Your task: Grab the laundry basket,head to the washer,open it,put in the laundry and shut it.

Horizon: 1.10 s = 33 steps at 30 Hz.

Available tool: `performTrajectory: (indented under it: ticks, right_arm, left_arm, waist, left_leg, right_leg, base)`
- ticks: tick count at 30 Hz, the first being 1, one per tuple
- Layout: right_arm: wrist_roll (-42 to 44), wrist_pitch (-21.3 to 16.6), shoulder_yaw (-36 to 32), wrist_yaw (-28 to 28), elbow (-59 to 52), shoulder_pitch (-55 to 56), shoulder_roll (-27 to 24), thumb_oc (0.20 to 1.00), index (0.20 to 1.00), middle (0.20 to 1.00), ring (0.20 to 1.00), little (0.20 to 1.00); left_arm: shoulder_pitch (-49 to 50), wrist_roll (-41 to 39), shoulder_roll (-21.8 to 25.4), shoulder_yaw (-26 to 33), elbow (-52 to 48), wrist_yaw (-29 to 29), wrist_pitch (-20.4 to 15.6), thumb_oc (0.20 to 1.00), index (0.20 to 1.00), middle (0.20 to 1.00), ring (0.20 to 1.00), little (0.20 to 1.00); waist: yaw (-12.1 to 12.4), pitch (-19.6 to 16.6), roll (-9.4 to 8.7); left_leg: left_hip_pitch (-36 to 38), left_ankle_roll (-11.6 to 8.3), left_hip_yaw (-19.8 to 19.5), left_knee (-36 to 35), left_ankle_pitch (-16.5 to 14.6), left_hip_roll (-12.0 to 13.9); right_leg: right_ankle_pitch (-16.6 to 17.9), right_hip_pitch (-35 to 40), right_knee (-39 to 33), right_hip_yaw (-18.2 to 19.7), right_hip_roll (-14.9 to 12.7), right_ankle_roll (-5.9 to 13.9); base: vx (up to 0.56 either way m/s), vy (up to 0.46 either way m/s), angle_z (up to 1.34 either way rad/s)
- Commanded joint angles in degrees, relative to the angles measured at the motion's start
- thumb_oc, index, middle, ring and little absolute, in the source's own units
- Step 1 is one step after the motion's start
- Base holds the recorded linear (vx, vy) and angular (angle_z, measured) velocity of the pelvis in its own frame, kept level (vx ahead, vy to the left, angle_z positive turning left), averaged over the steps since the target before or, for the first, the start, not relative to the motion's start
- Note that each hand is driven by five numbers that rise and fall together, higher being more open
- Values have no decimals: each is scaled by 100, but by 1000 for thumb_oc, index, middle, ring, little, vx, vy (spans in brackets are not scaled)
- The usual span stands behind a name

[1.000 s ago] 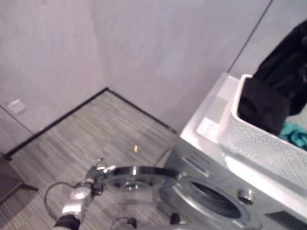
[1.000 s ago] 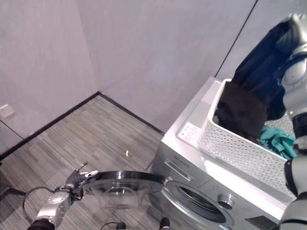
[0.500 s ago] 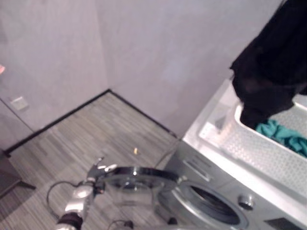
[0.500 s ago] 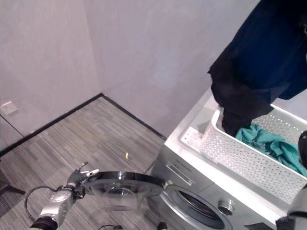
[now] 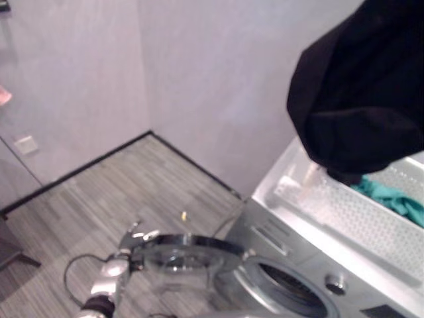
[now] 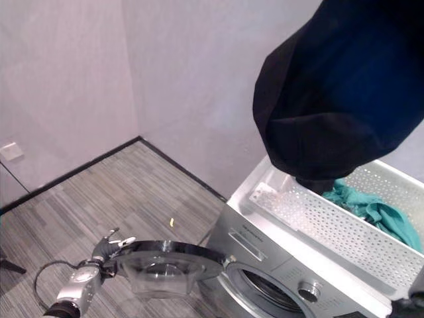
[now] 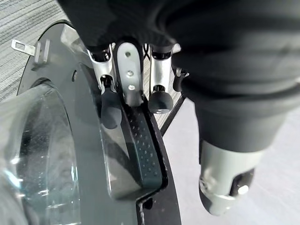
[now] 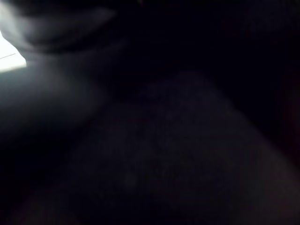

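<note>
Glass and dark plastic come first: the washer door stands swung wide open, jutting out flat over the striped grey floor. The left hand is at the door's outer edge, its silver fingers laid fairly straight along the dark dimpled rim, relaxed and not curled round it. Behind the door the round drum opening of the silver washer gapes, with a small knob just beside it on the front panel. On top of the washer sits the white perforated laundry basket, and a teal cloth lies inside it toward its near side. Above the basket a large black garment hangs in the air, its lowest end still dipping behind the rim into the basket. The right hand is somewhere up in that dark cloth, which covers its wrist view; its fingers are nearly closed on the cloth. A tiny yellowish scrap lies on the floor, beyond the door, near the grey wall.
</note>
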Motion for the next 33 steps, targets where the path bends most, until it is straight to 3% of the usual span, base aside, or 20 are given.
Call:
performTrajectory:
  ticks: [1, 9, 22, 28, 33]
  right_arm:
    - [163, -58, 267, -444, -12, -998, -565, 200, 200, 200, 200, 200]
    - [427, -142, 534, -785, -56, -1724, -569, 200, 200, 200, 200, 200]
    - [36, -100, 278, -1078, -952, -1843, -655, 200, 200, 200, 200, 200]
    - [-106, -64, 247, -1036, -1139, -1877, -583, 200, 200, 200, 200, 200]
    - [-122, -54, 470, -927, -1084, -2029, -381, 200, 200, 200, 200, 200]
  left_arm:
    - [29, 58, -393, -695, 485, -15, 53, 1000, 1000, 1000, 1000, 1000]
    - [34, -8, -361, -637, 571, 70, -28, 1000, 1000, 1000, 1000, 1000]
    - [35, 14, -355, -580, 485, 90, -81, 1000, 1000, 1000, 1000, 1000]
    - [94, -8, -318, -564, 446, 63, -89, 1000, 1000, 1000, 1000, 1000]
    - [189, -153, -282, -493, 427, 71, -81, 1000, 1000, 1000, 1000, 1000]
  waist:
    - [159, -189, 124]
    - [172, -283, 106]
    - [139, -302, 67]
    - [102, -232, 56]
    - [76, -15, 41]
  left_leg:
    - [236, -33, -210, 326, -651, 508]
    - [225, -1, -224, 310, -635, 400]
    - [276, 180, -186, 339, -679, 146]
    - [423, 329, -113, 255, -654, -8]
    - [636, 477, -96, 49, -483, -129]
  right_leg:
    - [-994, -430, 989, -70, 127, 35]
    - [-913, -399, 957, -124, 18, 93]
    - [-751, -509, 1212, -106, -290, 264]
    - [-688, -742, 1710, 73, -434, 347]
    - [-432, -1194, 2729, 552, -397, 406]
  base:
    - [-35, 46, 1]
    - [-20, 37, 1]
    - [-39, 79, 2]
    - [-65, 124, -6]
    - [-80, 103, -14]
